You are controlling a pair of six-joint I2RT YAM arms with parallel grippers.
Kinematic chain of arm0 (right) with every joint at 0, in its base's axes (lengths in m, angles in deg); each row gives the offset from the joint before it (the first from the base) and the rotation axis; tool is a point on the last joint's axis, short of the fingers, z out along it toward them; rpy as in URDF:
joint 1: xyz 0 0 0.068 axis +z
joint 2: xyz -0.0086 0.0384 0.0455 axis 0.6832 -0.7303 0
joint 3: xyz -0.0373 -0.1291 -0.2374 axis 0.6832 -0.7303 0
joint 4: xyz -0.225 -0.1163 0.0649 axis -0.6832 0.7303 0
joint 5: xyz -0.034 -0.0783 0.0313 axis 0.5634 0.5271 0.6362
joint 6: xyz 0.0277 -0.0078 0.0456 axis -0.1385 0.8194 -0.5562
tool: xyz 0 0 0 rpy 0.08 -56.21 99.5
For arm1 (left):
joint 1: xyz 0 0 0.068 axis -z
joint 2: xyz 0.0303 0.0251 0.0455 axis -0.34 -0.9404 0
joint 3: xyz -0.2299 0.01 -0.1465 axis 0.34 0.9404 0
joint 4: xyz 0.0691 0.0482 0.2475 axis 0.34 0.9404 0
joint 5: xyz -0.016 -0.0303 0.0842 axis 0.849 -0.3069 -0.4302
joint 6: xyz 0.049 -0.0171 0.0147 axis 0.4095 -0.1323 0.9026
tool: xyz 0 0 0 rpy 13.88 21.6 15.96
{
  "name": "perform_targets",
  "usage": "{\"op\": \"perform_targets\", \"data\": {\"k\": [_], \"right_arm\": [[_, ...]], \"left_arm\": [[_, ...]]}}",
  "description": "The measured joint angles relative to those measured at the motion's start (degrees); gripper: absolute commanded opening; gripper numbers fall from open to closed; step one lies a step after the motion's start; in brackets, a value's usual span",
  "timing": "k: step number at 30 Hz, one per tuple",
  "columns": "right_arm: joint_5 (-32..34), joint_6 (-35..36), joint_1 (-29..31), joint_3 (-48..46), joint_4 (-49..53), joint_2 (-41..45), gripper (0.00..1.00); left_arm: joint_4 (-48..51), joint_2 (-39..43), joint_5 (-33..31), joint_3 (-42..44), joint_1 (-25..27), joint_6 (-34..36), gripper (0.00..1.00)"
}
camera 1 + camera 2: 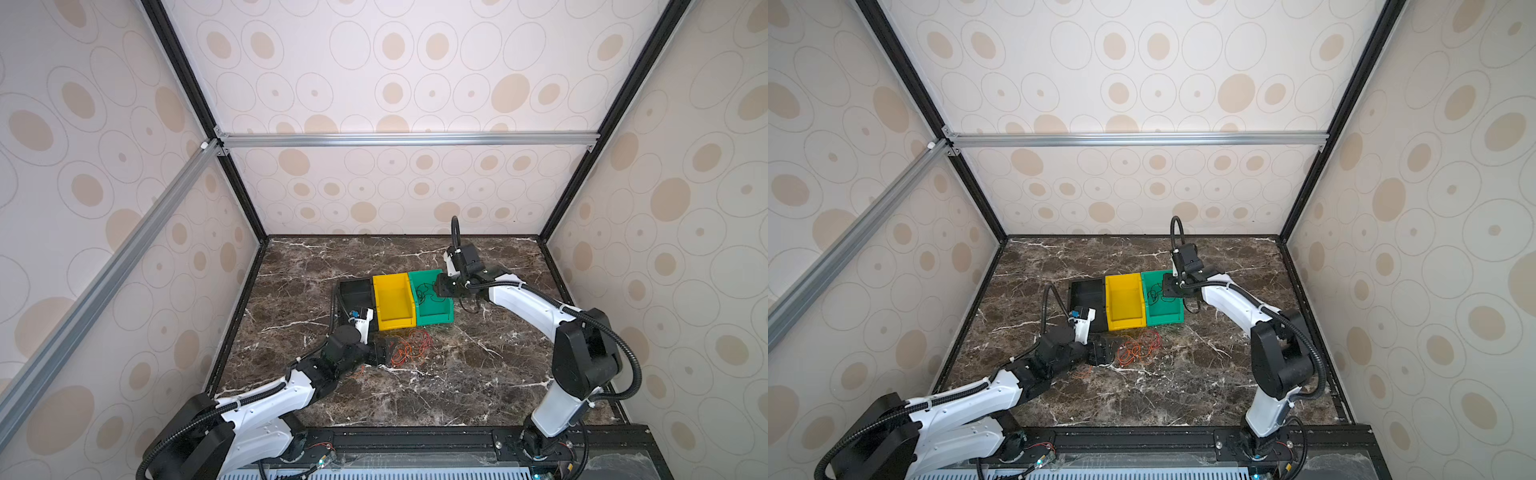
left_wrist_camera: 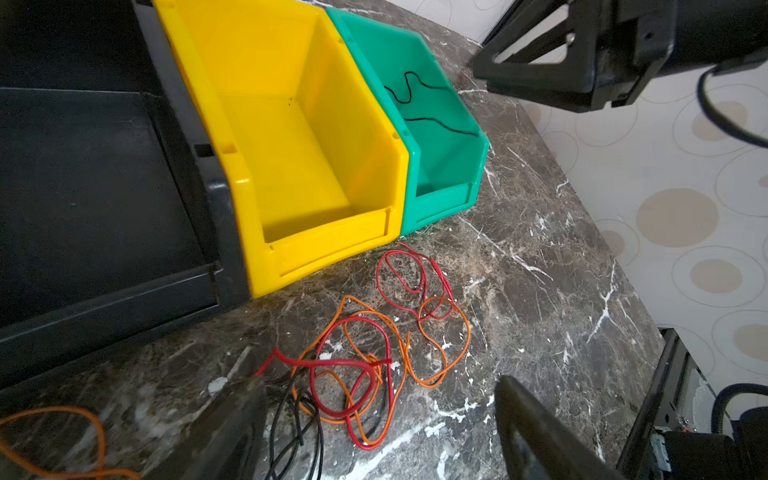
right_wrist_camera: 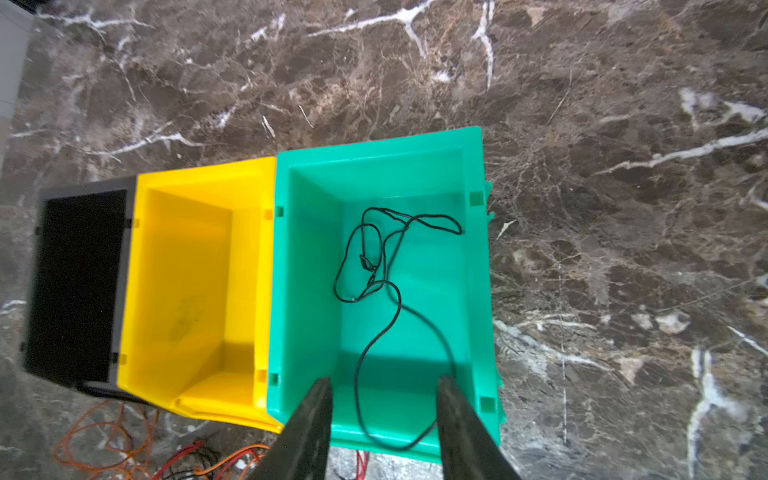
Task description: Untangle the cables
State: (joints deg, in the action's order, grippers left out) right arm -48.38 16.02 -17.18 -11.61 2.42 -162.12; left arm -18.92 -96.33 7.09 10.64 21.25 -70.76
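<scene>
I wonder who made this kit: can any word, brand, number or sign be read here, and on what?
None readable: the black bin, yellow bin and green bin show no labels.
A small blue patch on the left arm is too small to read.

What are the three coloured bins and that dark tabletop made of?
Yellow bin, green bin and black bin: likely moulded plastic, smooth and slightly glossy, with moulded rim slots. Tabletop: looks like brown marble with white veins, possibly only a printed laminate.
</scene>
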Motion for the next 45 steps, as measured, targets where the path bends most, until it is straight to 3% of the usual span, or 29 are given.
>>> {"op": "perform_targets", "data": {"k": [17, 32, 45], "right_arm": [[-9.88, -1.27, -0.33, 1.46, -2.08, -1.95, 0.39], [-15.78, -1.46, 0.87, -11.82, -4.94, 10.47, 0.41], [-18.03, -3.19, 6.47, -19.02, -9.22, 11.10, 0.39]], "left_arm": [[1.90, 1.70, -0.44, 0.00, 0.00, -0.52, 0.85], [14.78, 5.60, -3.50, -1.97, 0.00, -5.25, 0.84], [32.15, 11.74, -12.85, -4.87, -0.07, -10.95, 0.76]]}}
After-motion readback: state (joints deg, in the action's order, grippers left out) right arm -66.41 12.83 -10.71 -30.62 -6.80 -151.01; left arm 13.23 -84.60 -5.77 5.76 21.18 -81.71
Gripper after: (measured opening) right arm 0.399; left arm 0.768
